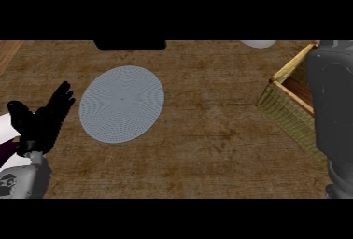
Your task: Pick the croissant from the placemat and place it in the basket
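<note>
Placing step: with the placemat (122,103) bare and the right forearm (334,116) lying over the basket (286,105), this looks like the carry-and-release stage, not the pick.
Croissant: not visible anywhere. It is not on the placemat, and the forearm covers most of the basket's inside, so I cannot tell whether it is being carried or is already in.
Right hand: it does not show, since only the forearm runs up the view's right edge. I cannot tell how far its fingers are open or what they have hold of.
Left hand (41,122): open, fingers straight and pointing up, holding nothing. It rests at the left edge, beside the placemat but apart from it.
Basket position: woven, straight-walled, at the right edge of the worktop (207,154) and well apart from the placemat.
Doing it well: get the hand fully inside the rim line and low over the basket's floor before letting go, so the croissant settles instead of tumbling. Then spread the fingers wide and lift straight up, clear of the wall.
Watch for: the forearm catching the rim and nudging the basket, or a release over the rim that drops the croissant onto the worktop.
</note>
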